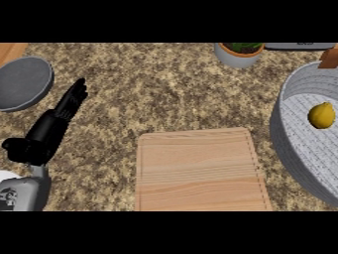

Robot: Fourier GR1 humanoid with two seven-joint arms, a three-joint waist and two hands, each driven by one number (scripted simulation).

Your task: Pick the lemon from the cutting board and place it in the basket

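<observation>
Head view, single moment.

Lemon point(321, 115): lies inside the basket point(296, 149), on its pale floor, at about 3 o'clock of the view. It sits near the basket's left wall and, as far as can be judged, does not touch it. Nothing holds it.

Basket: large, grey, round, ribbed wall; cut off by the right edge of the view. Its near wall stands just beside the right edge of the cutting board point(199, 171), with a narrow strip of table between.

Cutting board: pale wood, upright rectangle, at 6 o'clock, flat on the speckled brown table point(164, 89). Nothing on it.

Left hand point(62, 119): at 9 o'clock, black, on a grey forearm coming in from the lower left corner. Fingers point(75, 96) straight and held together, pointing toward 1 o'clock; the thumb sticks out to the left lower down. They hold nothing and are well apart from board and basket.

Right hand: does not show.

Other items: a dark grey pan point(16, 84) at 10 o'clock, near the fingertips of the left hand but apart from them. A pale pot with a green plant point(239, 53) at 1 o'clock, cut by the top of the view. A small brown block point(333, 58) at 2 o'clock by the basket's far rim.
</observation>
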